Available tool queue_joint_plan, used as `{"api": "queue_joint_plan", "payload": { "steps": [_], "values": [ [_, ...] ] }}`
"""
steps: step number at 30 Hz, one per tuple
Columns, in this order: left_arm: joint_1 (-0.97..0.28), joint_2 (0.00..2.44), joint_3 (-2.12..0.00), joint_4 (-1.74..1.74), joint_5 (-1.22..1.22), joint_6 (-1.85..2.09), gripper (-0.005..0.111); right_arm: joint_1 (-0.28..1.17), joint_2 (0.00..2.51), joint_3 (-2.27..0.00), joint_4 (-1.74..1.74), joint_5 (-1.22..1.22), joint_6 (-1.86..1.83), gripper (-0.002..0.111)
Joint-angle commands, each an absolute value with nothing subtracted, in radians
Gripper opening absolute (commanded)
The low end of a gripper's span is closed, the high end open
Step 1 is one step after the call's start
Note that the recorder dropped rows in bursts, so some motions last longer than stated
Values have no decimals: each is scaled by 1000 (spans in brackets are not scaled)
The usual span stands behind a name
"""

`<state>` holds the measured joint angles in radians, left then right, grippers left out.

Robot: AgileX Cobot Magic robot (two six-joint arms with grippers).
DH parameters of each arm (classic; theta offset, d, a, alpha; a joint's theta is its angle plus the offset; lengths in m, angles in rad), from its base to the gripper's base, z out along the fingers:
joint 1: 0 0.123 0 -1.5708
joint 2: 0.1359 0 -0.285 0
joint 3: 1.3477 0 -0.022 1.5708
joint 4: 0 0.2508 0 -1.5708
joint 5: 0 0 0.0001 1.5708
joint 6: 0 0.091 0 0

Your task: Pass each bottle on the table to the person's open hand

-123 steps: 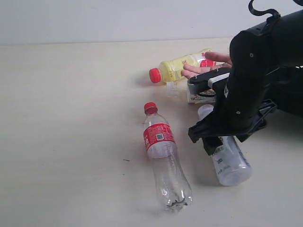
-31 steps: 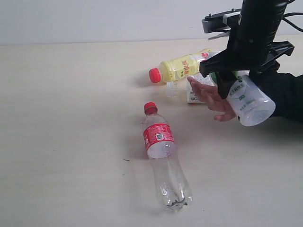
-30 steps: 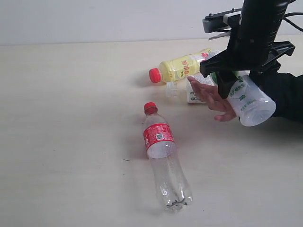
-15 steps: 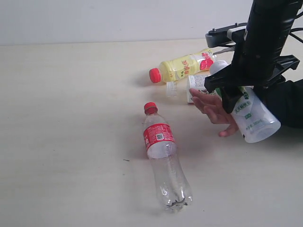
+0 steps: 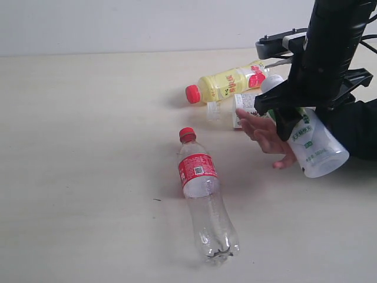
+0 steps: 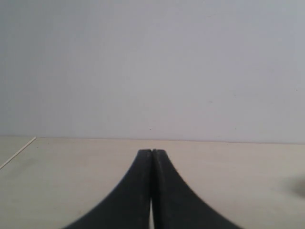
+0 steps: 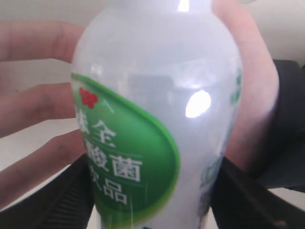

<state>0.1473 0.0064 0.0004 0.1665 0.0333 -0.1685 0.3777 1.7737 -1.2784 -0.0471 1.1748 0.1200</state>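
My right gripper [image 5: 294, 115] is shut on the white bottle with the green label [image 5: 315, 147], holding it tilted just above the table. That bottle [image 7: 157, 114] fills the right wrist view between the black fingers [image 7: 62, 195]. The bare hand [image 5: 265, 134] with a black sleeve lies open against the bottle's side; its fingers [image 7: 33, 102] show behind the bottle. The clear bottle with red cap [image 5: 203, 191] lies on the table [image 5: 88, 147] in the middle. The yellow bottle [image 5: 227, 82] lies behind, and the white floral bottle [image 5: 235, 109] is partly hidden beside the hand. My left gripper [image 6: 152, 157] is shut and empty.
A pale wall [image 5: 147, 23] rises behind the table's far edge. The black right arm [image 5: 333, 41] stands tall over the right side. The left wrist view shows only bare table [image 6: 71, 167] and wall.
Since four seconds ago the right gripper lifted the green-label bottle off the table and carried it to the hand. In the last half second almost nothing has moved.
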Motion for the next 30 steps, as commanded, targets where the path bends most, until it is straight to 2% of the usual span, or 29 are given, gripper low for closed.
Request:
{"api": "queue_joint_plan", "payload": {
  "steps": [1,11,30],
  "values": [
    [151,0,0,172,31,-165,0,372,1767,-1272,-61,1175,115,64],
    [151,0,0,172,31,-165,0,372,1767,-1272,-61,1173,104,78],
    [151,0,0,172,31,-165,0,372,1767,-1273,-61,1153,73,78]
  ]
}}
